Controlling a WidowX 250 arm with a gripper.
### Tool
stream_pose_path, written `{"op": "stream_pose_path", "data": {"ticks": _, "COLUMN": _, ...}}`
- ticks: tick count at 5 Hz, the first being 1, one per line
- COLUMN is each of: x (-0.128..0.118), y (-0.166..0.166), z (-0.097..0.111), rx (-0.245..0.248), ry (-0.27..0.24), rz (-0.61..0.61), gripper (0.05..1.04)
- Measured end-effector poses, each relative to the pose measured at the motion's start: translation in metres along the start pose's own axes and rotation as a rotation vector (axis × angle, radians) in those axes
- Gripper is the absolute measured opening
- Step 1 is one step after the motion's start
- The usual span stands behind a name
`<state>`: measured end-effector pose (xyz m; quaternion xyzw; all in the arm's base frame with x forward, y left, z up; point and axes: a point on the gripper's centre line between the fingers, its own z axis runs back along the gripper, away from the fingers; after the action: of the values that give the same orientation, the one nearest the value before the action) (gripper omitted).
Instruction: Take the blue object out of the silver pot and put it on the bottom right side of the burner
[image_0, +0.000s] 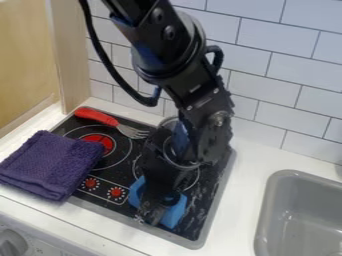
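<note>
COOKTOP: BLUE OBJ. OUT OF POT, AT FRONT R

At far L, a pale wood panel stands behind the white counter; below, at the front, is a grey knob. A folded purple towel lies over the cooktop's L edge, partly covering the L burner, its ctr. red. Behind it, a fork w/ red handle lies at the back of the black cooktop, tines pointing R. Two red dials mark the front panel.

Just R of the dials, the blue obj. shows on both sides of the black gripper, at the near side of the R burner. Can't tell if the jaws are open or closed, or if the obj. touches the cooktop. The silver pot is farther back, mostly hidden by the arm, which comes down from the top.

At R: grey sink, white tile wall in bkgd.
</note>
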<state>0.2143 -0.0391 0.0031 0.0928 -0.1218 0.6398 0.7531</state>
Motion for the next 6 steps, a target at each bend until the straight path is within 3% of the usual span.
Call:
{"op": "stream_pose_path", "data": {"ticks": 1, "x": -0.003, "y": -0.004, "z": 0.001, "rx": 0.008, "ry": 0.012, "rz": -0.016, "gripper": 0.899}}
{"op": "stream_pose_path", "data": {"ticks": 2, "x": -0.002, "y": -0.002, "z": 0.001, "rx": 0.019, "ry": 0.01, "rz": -0.022, "gripper": 1.012}}
{"op": "stream_pose_path", "data": {"ticks": 3, "x": 0.001, "y": 0.002, "z": 0.001, "rx": 0.045, "ry": -0.008, "rz": -0.035, "gripper": 1.005}}
{"op": "stream_pose_path", "data": {"ticks": 4, "x": 0.007, "y": -0.005, "z": 0.012, "rx": 0.03, "ry": -0.033, "rz": -0.057, "gripper": 0.998}}
{"op": "stream_pose_path", "data": {"ticks": 6, "x": 0.029, "y": -0.025, "z": 0.06, "rx": -0.074, "ry": -0.074, "rz": -0.059, "gripper": 0.998}}
